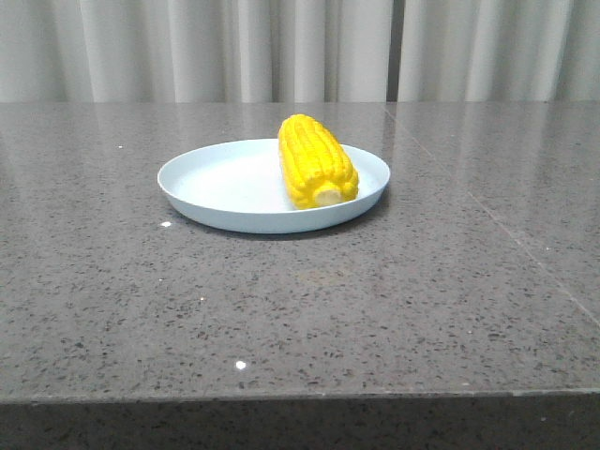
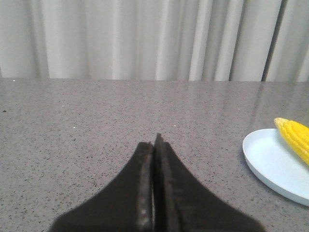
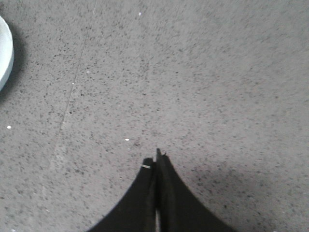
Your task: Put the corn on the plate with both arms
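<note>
Corn (image 1: 317,162) lies on the right half of the plate (image 1: 225,183), its pale stub end toward the camera and its tapered tip toward the curtain (image 1: 300,47). The plate sits on the grey speckled table (image 1: 375,300), about mid-width. Neither arm shows in the front view. The left gripper (image 2: 155,140) has its black fingers pressed together, holding nothing, well apart from the plate. The right gripper (image 3: 157,157) also looks closed and empty over bare table, though its tips are somewhat blurred; only the plate's rim shows at that view's edge.
</note>
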